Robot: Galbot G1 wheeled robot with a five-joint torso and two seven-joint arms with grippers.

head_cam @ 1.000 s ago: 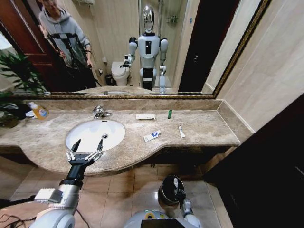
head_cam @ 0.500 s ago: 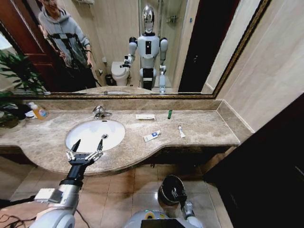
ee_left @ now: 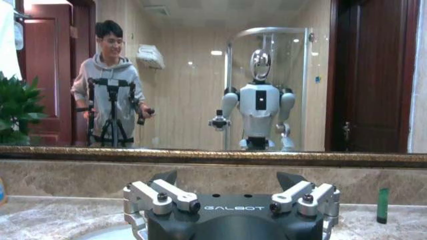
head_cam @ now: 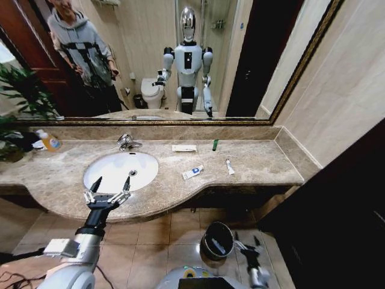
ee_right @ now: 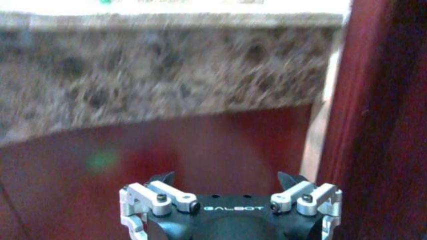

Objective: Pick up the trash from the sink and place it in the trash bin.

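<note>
- While the left gripper [head_cam: 110, 183] hangs at about 7 o'clock in the head view, its two black fingers stand spread wide and hold nothing, poised over the front rim of the sink [head_cam: 96, 180].
- From the left wrist view, the same left gripper [ee_left: 227, 179] faces the mirror, fingers apart, with the green tube [ee_left: 382, 205] upright at 4 o'clock against the backsplash.
- Low at 5 o'clock in the head view, the right gripper [head_cam: 246, 239] sits just beside the trash bin [head_cam: 207, 232], at the bin's 3 o'clock; its fingers are parted and empty.
- Inside the trash bin lies a small white item [head_cam: 219, 247].
- Seen from the right wrist view, the right gripper [ee_right: 227, 179] points at the marble edge of the counter, fingertips apart.
- On the counter [head_cam: 264, 165], at the sink's 3 o'clock, lies the white-blue packet [head_cam: 192, 172]; farther toward 3 o'clock lies the white tube [head_cam: 230, 167].
- At about 2 o'clock from the sink lies the flat white packet [head_cam: 183, 148], and just beyond it the green tube [head_cam: 215, 144].
- Behind the sink, at its 12 o'clock, stands the chrome faucet [head_cam: 126, 141].
- Far off at 10 o'clock stands the orange-labelled soap bottle [head_cam: 48, 141], near a green plant [head_cam: 21, 90].
</note>
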